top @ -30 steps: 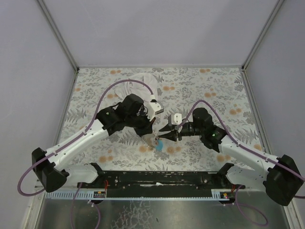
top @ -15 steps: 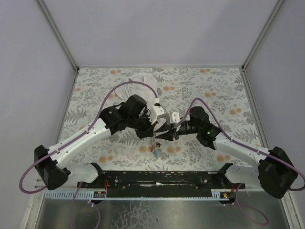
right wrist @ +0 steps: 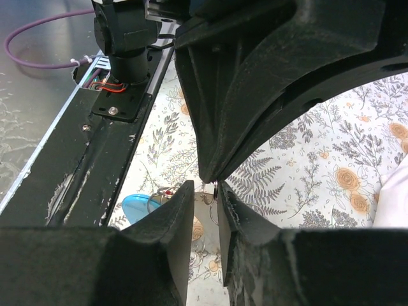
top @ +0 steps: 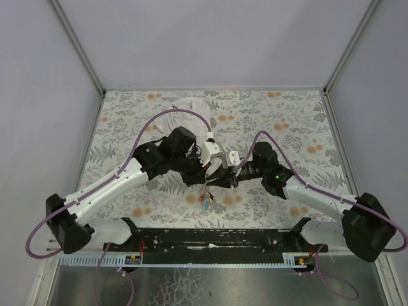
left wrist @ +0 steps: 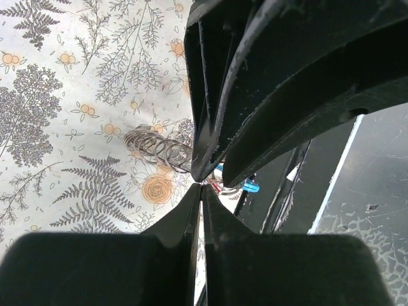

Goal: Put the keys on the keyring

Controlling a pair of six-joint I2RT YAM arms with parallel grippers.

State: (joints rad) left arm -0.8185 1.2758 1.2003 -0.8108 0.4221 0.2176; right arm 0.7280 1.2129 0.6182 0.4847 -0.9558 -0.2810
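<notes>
My left gripper and right gripper meet tip to tip above the near middle of the table. The left gripper is shut on the thin metal keyring, which hangs from its tips. The right gripper is slightly open, its fingers either side of that ring. Below hang several linked rings, a light-blue piece and a red key head. The bunch dangles well above the table. Green and yellow keys do not show.
A white cloth lies at the back of the floral table and shows at the right edge of the right wrist view. The black base rail runs along the near edge, on the near side of the bunch.
My right gripper has moved slightly left, its tips still at the left gripper's. The left gripper has shifted slightly toward the near edge, and the bunch hangs about where it did.
</notes>
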